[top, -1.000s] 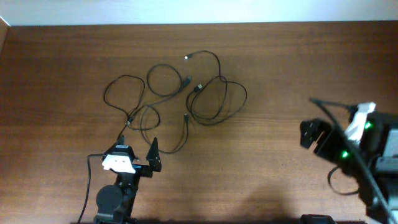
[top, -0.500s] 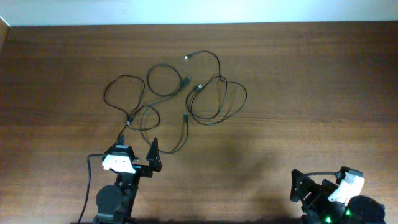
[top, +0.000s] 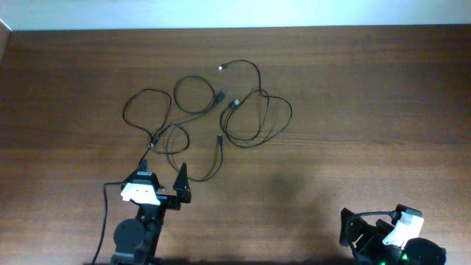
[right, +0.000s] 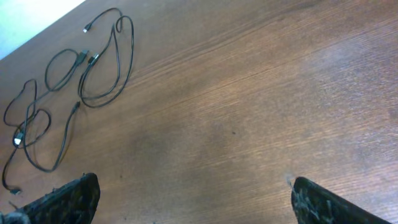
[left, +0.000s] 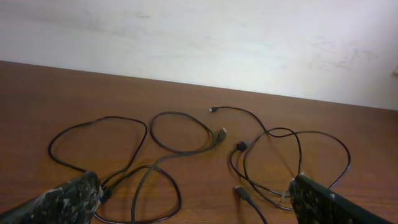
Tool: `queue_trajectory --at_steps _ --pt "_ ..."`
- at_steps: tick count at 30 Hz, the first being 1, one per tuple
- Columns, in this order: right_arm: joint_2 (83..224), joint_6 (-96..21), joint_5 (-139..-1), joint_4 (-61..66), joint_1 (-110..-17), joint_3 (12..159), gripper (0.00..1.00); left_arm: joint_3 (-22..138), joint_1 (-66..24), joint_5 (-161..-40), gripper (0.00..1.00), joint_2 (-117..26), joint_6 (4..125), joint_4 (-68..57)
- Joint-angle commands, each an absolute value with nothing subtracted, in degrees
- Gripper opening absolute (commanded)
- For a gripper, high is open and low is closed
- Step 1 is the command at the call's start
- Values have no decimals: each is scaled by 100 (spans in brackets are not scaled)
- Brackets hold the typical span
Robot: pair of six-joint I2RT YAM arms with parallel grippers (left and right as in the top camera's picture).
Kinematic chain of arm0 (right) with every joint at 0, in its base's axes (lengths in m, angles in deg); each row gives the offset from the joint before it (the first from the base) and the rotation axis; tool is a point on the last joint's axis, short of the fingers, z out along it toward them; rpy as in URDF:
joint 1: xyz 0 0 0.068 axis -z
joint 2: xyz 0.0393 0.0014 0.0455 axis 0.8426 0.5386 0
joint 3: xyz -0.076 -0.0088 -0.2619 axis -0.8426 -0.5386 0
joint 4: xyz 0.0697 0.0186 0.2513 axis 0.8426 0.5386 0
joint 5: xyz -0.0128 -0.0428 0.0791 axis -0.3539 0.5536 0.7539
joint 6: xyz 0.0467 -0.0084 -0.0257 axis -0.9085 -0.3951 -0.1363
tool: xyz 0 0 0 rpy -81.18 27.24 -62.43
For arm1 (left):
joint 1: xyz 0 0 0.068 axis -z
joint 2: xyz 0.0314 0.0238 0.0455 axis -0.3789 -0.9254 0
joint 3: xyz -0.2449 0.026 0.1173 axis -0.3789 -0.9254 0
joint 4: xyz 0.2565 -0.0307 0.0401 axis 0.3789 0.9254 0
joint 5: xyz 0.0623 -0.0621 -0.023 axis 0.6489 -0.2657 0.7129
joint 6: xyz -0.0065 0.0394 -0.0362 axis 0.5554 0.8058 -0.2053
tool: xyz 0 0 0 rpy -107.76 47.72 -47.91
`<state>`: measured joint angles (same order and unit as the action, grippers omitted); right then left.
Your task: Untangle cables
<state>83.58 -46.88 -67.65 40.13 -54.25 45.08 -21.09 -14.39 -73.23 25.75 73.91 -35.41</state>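
Well, both claws gape wide and empty: the left claw (top: 163,179) sits near the cables (top: 213,118), looped over one another on the table (top: 353,88) — the right claw (right: 194,183) well apart. Pinching at a crossing could catch two cords — tightening the snarl.

The cables (top: 237,101) lie in loose, overlapping loops on the wooden table (top: 383,88), left of centre. The left gripper (top: 163,177) sits just below them, jaws spread wide. The right gripper (top: 375,227) is at the bottom right edge, also spread and well apart from them.
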Motion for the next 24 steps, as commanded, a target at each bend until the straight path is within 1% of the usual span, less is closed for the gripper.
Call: queue_trajectory --at_steps 1,5,8,11,12,15,16,19,20,22,24 --pt "8291 -4699 -6477 3914 -5487 4125 98 -2120 -1472 -7411 99 2608 7483 -3509" --pt "8291 -4699 -6326 3530 -5672 3732 98 -2120 -1472 -7411 99 2608 7481 -3509" --pt "8288 -4668 -6521 3178 -5672 3701 98 -2120 -1472 -7411 99 2608 7481 -3509" --pt "8288 -4301 -6848 1838 -5672 3682 98 -2120 -1472 -7411 99 2608 7481 -3509" --pt "8288 -4025 -7036 1182 -5672 3616 98 -2120 -1472 -7411 99 2608 7481 -3509" --pt "8288 -3009 -7032 -125 -5701 3424 98 -2120 -1472 -7411 99 2608 7481 -3509" --pt "8288 -2618 -7030 -739 -5790 3332 98 -2120 -1472 -7411 99 2608 7481 -3509" --pt "8288 -1932 -7032 -2147 -5974 3089 98 -2120 -1472 -7411 99 2608 7481 -3509" --pt "8288 -1844 -7034 -2418 -5983 3043 98 -2120 -1472 -7411 99 2608 7481 -3509" --pt "8288 -1770 -7039 -3355 -5981 2866 99 -2120 -1472 -7411 99 2608 7481 -3509" --pt "8288 -1776 -7030 -3812 -5981 2674 98 -2120 -1472 -7408 99 2608 7481 -3509"
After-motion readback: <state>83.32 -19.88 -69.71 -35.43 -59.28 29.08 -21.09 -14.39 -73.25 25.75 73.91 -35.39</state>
